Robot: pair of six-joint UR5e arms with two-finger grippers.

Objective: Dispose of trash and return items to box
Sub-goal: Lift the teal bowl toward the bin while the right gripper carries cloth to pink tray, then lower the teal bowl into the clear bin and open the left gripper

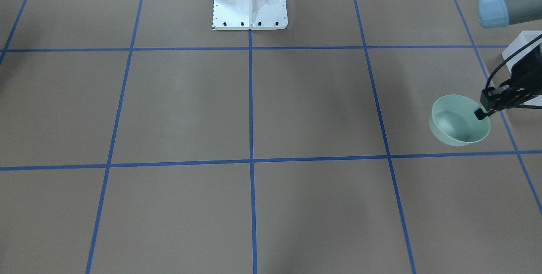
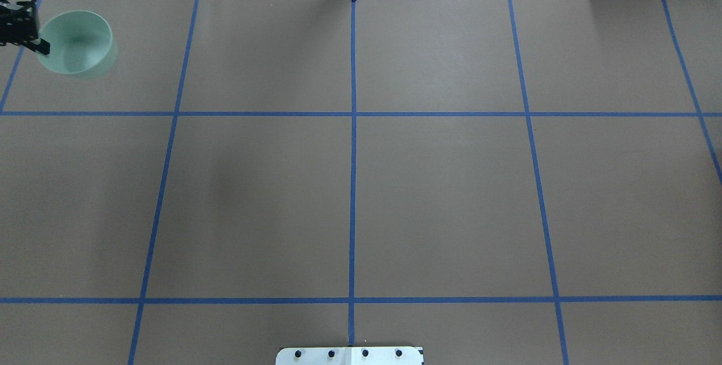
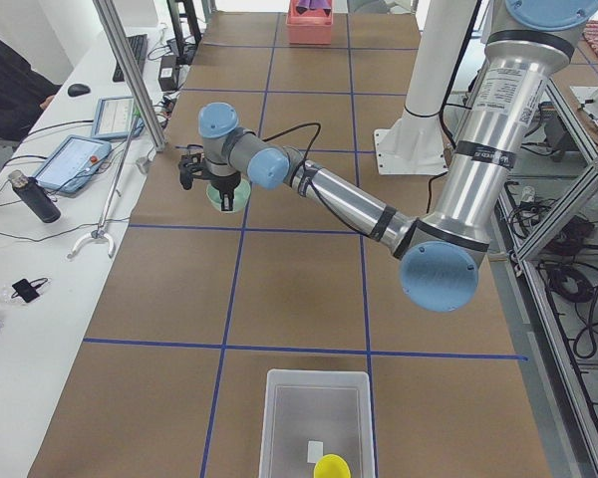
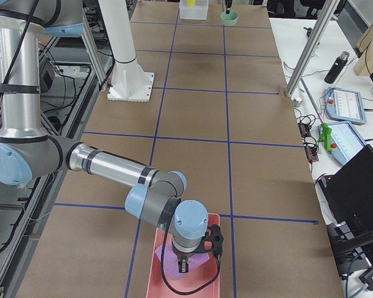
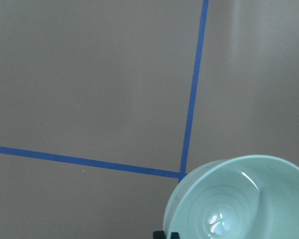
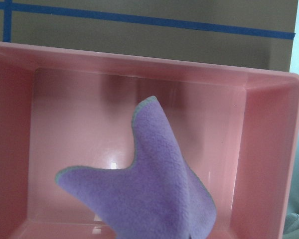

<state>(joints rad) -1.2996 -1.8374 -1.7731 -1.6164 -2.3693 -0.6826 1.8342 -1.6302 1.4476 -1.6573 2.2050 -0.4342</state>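
Mint bowl (image 1: 459, 121), mouth up (rim pinched), yellow cup (image 3: 331, 466) inside frosted box (image 3: 284, 418)

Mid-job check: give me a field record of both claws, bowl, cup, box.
bowl: mint-green, upright, empty
left claw: shut on the bowl's rim
cup: yellow, inside the box
box: translucent white, at the table's left end
right claw: above the pink tray; open or shut unclear
cloth: purple, hanging over the tray

Silver arm tubes (image 3: 349, 199), pale-blue joint caps (image 3: 438, 276), blk cable (image 1: 492, 73), white base (image 1: 250, 7), blk screws (image 1: 242, 23)
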